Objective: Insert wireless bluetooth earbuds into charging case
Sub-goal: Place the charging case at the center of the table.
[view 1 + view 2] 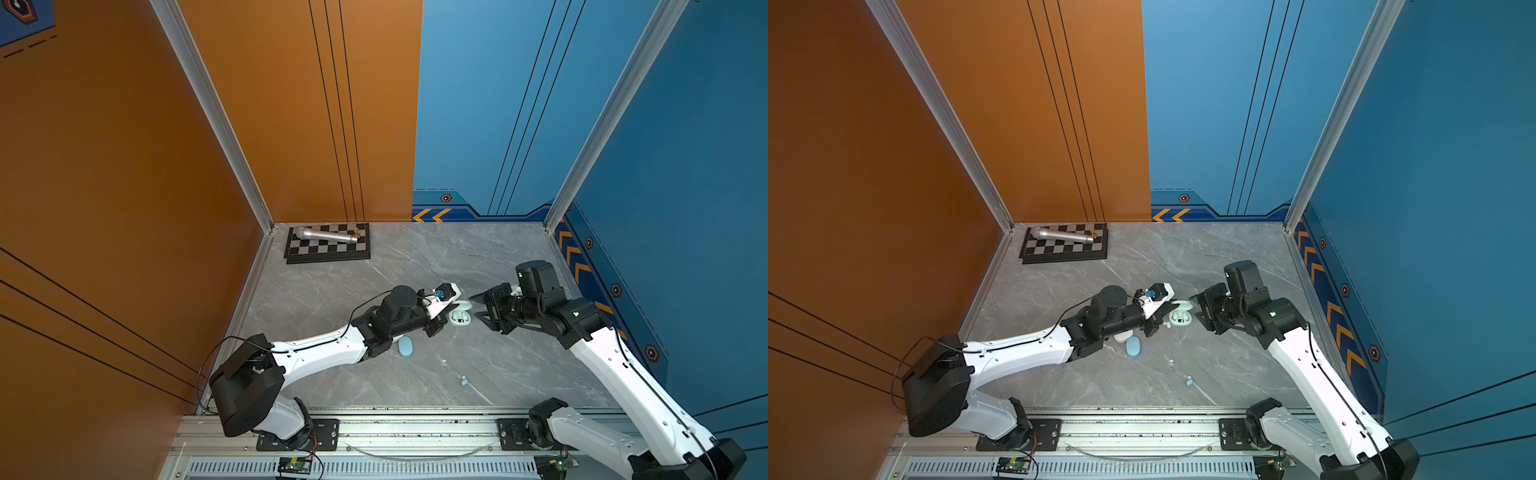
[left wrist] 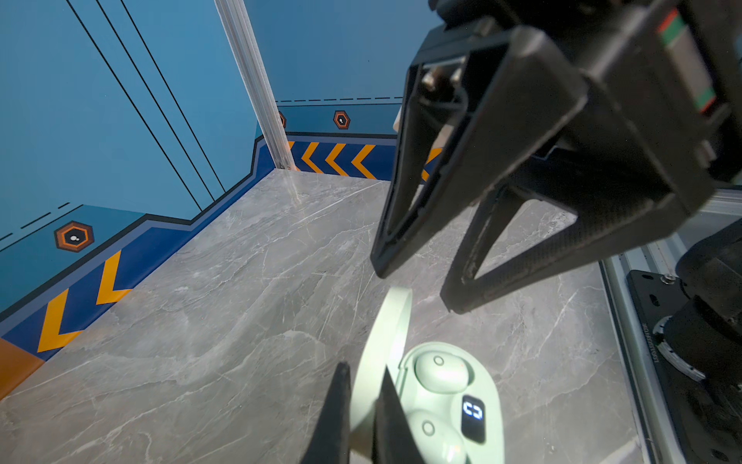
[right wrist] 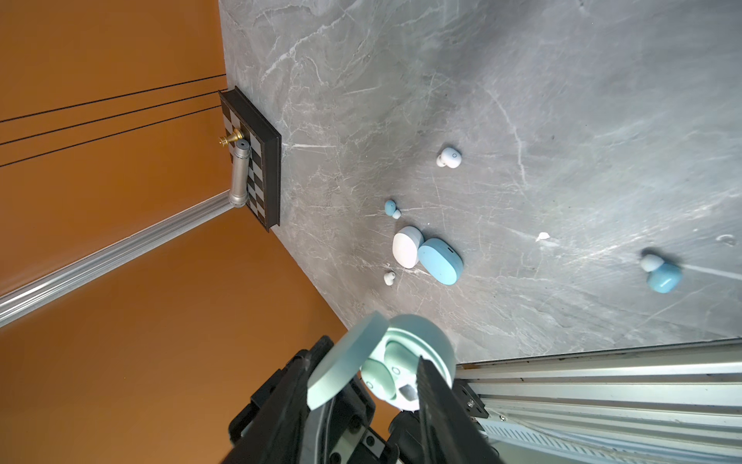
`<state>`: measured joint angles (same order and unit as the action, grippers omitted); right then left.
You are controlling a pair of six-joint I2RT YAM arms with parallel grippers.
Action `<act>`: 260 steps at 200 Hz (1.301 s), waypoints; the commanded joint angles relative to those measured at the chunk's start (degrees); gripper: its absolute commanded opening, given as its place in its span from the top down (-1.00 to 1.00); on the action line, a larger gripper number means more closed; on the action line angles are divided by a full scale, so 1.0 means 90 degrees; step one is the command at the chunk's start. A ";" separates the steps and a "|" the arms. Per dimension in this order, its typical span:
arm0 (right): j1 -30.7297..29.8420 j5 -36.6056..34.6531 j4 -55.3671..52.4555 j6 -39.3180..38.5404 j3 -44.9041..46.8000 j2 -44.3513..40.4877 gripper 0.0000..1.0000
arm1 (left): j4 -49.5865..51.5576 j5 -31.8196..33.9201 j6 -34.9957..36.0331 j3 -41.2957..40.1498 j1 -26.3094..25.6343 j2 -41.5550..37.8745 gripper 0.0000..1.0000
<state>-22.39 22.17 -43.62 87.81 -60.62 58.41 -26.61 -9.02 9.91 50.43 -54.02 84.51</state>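
1. Both top views: we see the mint green case [image 1: 459, 318] [image 1: 1180, 319] held open above the grey tabletop [image 1: 415, 270], between the two arms. The left gripper [image 1: 449, 311] meets it from one side. The right gripper [image 1: 474, 307] stands just beside its raised lid [image 1: 466, 306] on the opposite side, jaws parted and empty. The blue case [image 1: 405, 346] lies near the mint green case, towards the base rail [image 1: 415, 428]; a lone blue earbud [image 1: 464, 380] lies farther that way.
2. Left wrist view: we find the left gripper [image 2: 363, 371] closed narrow on the lid [image 2: 385, 341] of the mint green case [image 2: 492, 385]. Two mint green earbuds [image 2: 441, 371] sit in its wells beside a lit display [image 2: 473, 418]. The right gripper [image 2: 415, 291] hovers just beyond the lid, jaws apart, holding nothing.
3. Right wrist view: we look between the right gripper's fingers [image 3: 435, 401] at the mint green case [image 3: 437, 341], both mint green earbuds [image 3: 395, 349] seated. Beyond it a white case [image 3: 407, 251] touches the blue case [image 3: 440, 260], with one white earbud [image 3: 388, 277] just beside them. Another white earbud [image 3: 449, 157] and a second blue earbud [image 3: 390, 208] lie farther off. The lone blue earbud [image 3: 662, 275], blurred, lies well apart.
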 commanded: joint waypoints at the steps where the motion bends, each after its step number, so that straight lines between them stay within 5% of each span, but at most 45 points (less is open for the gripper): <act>1: -0.0090 0.0017 0.0302 0.0261 0.0030 0.0057 0.09 | -0.0177 0.0163 0.0119 0.0168 -0.0081 0.0091 1.00; 260: -0.0315 -0.0237 0.0913 0.0486 0.0258 0.0492 0.63 | -0.0461 0.0544 0.0227 0.0238 -0.0377 0.0166 1.00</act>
<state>-24.82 21.89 -36.36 92.88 -59.37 62.13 -28.14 -3.18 11.20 50.70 -55.96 85.95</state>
